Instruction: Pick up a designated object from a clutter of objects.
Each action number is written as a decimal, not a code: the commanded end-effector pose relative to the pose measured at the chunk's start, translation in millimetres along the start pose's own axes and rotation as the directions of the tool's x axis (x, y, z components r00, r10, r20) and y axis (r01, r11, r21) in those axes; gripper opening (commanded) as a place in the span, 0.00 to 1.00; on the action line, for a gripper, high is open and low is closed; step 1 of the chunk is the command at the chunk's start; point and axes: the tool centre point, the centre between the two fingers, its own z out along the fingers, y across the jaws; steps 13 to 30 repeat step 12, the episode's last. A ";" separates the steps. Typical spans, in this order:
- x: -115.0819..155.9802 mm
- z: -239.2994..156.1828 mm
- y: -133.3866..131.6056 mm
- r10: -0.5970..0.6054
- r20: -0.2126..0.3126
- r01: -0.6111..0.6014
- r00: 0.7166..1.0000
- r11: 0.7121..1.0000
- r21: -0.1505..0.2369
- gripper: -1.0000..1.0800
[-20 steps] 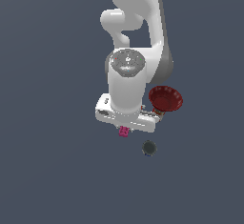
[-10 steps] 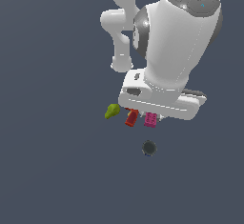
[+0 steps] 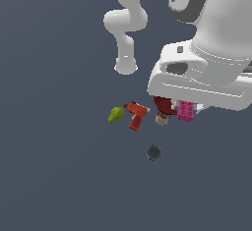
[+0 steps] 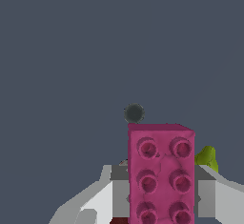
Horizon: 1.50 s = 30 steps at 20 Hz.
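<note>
Wrist view, end effector (image 4: pixel 161 189) pinching studded matte magenta brick (image 4: pixel 161 170), round dark disc (image 4: pixel 134 113), lumpy yellow-green pear shape (image 4: pixel 207 157)

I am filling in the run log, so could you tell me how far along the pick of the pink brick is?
Done: the gripper is shut on the pink brick, fingers on both sides. In hand: the brick hangs under the hand, seemingly to one side of the orange drill and green lump. Left: probably only holding it.
</note>
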 end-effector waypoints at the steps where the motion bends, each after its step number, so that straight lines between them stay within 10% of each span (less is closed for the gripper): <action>1: -0.2 -10.5 -8.4 0.001 0.001 -0.001 1.000 1.000 0.000 0.00; 30: 0.6 -26.6 -22.4 0.001 0.001 -0.001 1.000 1.000 0.000 0.00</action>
